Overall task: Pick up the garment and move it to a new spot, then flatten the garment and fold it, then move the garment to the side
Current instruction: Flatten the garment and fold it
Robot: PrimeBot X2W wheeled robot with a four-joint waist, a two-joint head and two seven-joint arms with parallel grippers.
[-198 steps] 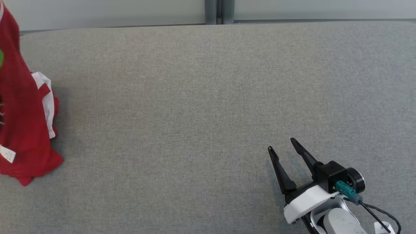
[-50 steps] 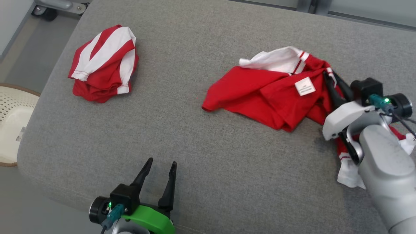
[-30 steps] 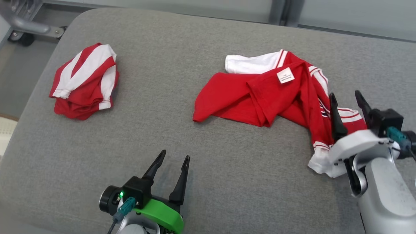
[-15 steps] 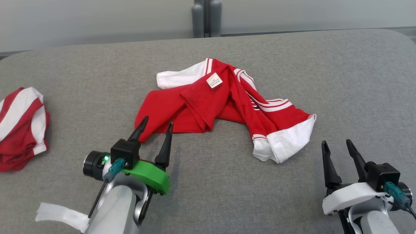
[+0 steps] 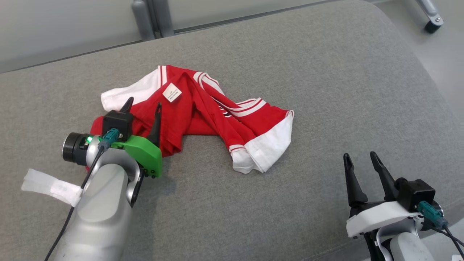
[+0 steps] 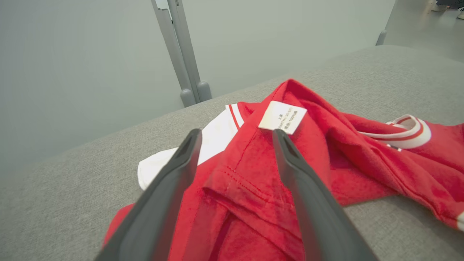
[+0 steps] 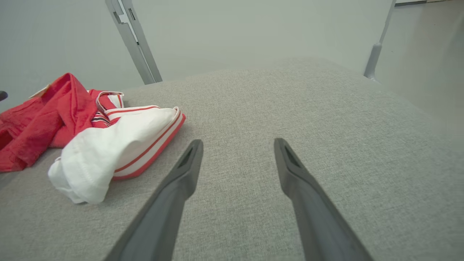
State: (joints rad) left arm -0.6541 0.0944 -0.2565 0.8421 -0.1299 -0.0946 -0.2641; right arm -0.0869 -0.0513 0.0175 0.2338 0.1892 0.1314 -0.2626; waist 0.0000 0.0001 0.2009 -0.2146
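Observation:
A crumpled red garment (image 5: 203, 112) with white sleeves, striped cuffs and a white label lies on the grey cushion (image 5: 326, 90), left of centre. My left gripper (image 5: 144, 104) hovers open over the garment's left part, its fingers spread above the red cloth near the label. From the left wrist, the garment (image 6: 326, 159) lies under and beyond the open left gripper (image 6: 235, 135), with the label just past the right fingertip. My right gripper (image 5: 359, 157) stands open at the lower right, apart from the cloth. Its wrist camera shows the right gripper (image 7: 237, 143) over bare cushion, and the garment's white sleeve (image 7: 108, 141) to its left.
The cushion's rounded right edge (image 5: 431, 87) drops to the floor, where a metal leg (image 5: 429, 16) stands. A grey post (image 5: 152, 18) and a pale wall run behind the cushion. Bare cushion spreads right of and in front of the garment.
The camera has swung right, so the scene shifted left and the second striped bundle left the picture. My left gripper moved forward over the garment's left part. Both grippers are now open.

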